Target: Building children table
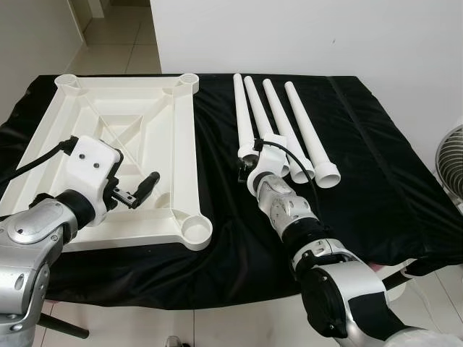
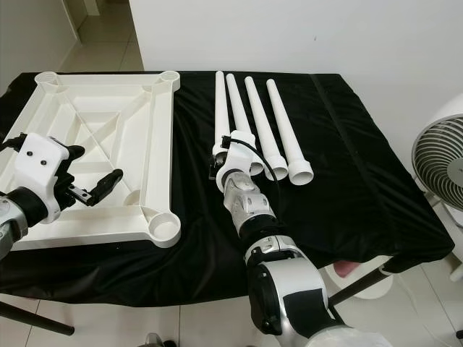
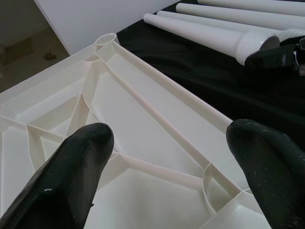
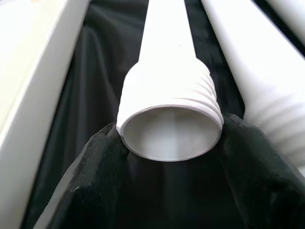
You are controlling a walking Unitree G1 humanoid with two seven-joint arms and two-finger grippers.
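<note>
— While the right gripper sits at the threaded end of the leftmost leg, are its fingers actually clamped on it?

— They flank the threaded collar on both sides and seem to press against it, so I'd call it grasping that leg, though lightly at best.

— And where's everything else?

— The upturned tabletop lies on the black-covered counter, to the robot's left; four legs lie side by side just to the right of it. The left gripper hovers over the tabletop's near ribs, fingers spread wide, holding nothing.

— What might go wrong?

— The grip is right at the leg's end, so lifting could let the long far end droop and swing into the neighbouring leg. Smooth threads could also slip between the pads, and the leg could roll off toward the tabletop's edge.
</note>
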